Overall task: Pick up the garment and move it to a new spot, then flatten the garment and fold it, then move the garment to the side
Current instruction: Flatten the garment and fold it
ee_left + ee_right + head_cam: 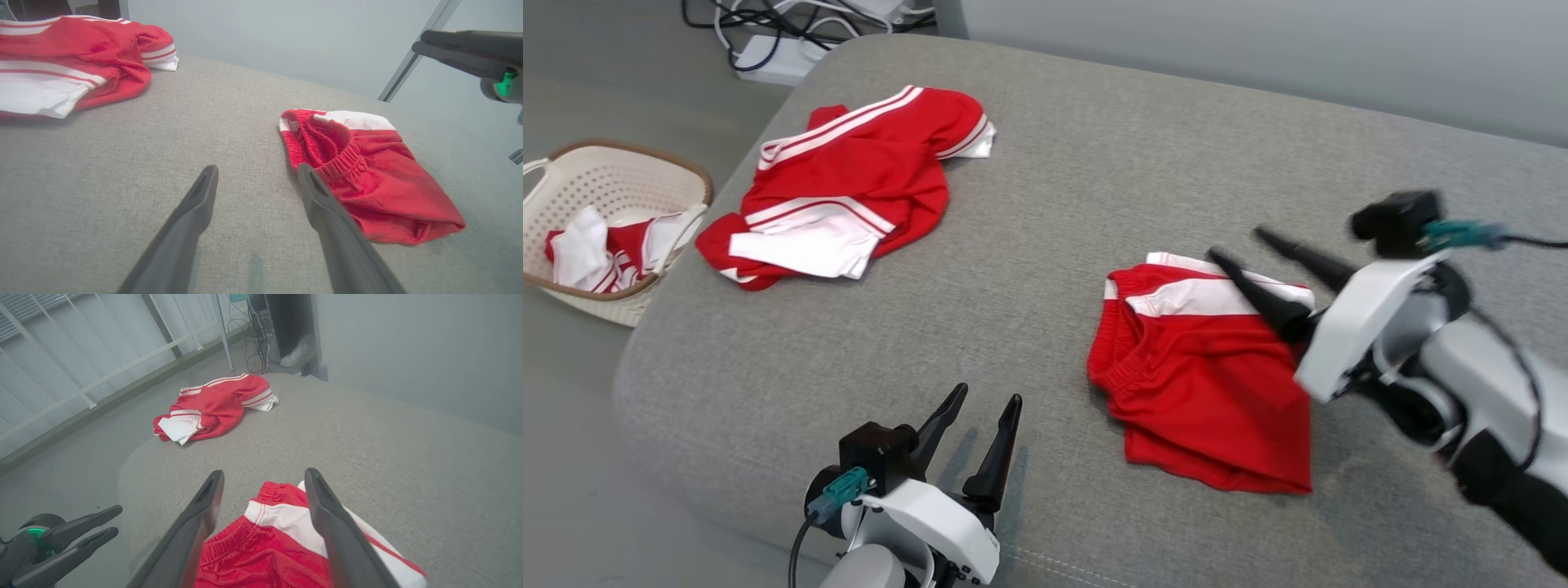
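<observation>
Garment: the red shorts (1201,384) are lying folded on the grey cushion (1094,163), toward its right and near side. The elastic waistband is bunching along the left edge and the white panel is showing at the far edge.
Right gripper: the right gripper (1240,243) is hovering over the far edge of the shorts with its fingers spread wide and nothing between them. I am not able to tell whether the lower finger is brushing the cloth.
Left gripper: the left gripper (987,395) is sitting by the near edge of the cushion, left of the shorts and apart from them, fingers spread and carrying nothing.
Around it: a second red-and-white garment (849,188) is lying bunched at the far left of the cushion, and a basket (645,152) off the left edge is holding more cloth.
Stage: I am judging the fold as done and the move to the side as what is left.
Handling: I am expecting thin, limp, slick sports fabric, very light, with layers that slide over each other and sag once lifted.
Where to hold: I am favouring a pinch through every layer at the thick waistband edge, ideally with the other gripper on the opposite edge.
Risk: I am wary that catching only the top layer would peel the fold open.
</observation>
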Tool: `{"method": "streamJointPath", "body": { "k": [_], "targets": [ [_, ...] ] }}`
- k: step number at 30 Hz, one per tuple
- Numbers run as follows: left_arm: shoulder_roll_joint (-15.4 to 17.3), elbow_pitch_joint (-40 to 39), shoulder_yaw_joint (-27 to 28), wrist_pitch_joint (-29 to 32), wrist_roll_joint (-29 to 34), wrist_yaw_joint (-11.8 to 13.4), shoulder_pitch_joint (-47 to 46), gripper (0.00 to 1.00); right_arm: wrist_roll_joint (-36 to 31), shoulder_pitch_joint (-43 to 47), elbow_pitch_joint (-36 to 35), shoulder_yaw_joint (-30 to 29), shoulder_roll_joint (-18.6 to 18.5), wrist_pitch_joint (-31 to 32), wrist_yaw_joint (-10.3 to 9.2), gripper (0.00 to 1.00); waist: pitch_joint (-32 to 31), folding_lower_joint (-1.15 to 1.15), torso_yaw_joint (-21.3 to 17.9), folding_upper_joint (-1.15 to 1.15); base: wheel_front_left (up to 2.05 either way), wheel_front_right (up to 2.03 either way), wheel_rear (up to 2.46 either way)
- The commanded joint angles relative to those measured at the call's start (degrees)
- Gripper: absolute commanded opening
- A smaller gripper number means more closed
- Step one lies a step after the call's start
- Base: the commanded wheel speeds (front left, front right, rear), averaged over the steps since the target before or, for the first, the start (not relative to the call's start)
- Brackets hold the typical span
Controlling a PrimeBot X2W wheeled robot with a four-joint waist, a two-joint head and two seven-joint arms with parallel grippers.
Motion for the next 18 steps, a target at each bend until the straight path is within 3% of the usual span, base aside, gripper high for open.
{"method": "streamJointPath", "body": {
  "k": [1, 10, 18],
  "targets": [
    [0.4, -1.8, 2.1, -0.3, 0.6, 0.6, -2.0, 1.00, 0.5, -0.6, -0.6, -2.3, -2.0, -2.2, -0.01, 1.00, -0.2, 0.00, -1.4, 0.00, 0.00, 0.00, 0.00],
    [0.4, -3.5, 3.9, -0.3, 3.2, 1.2, -2.3, 1.00, 2.2, 6.3, 3.3, -8.7, -6.4, -8.6, -0.01, 1.00, -0.4, 0.00, -4.3, 0.00, 0.00, 0.00, 0.00],
    [0.4, -4.6, 5.1, -0.3, 4.7, 1.8, -2.0, 1.00, 4.4, 15.2, 5.8, -8.8, -2.9, -10.8, -0.01, 1.00, 0.4, 0.00, -4.0, 0.00, 0.00, 0.00, 0.00]
  ]
}}
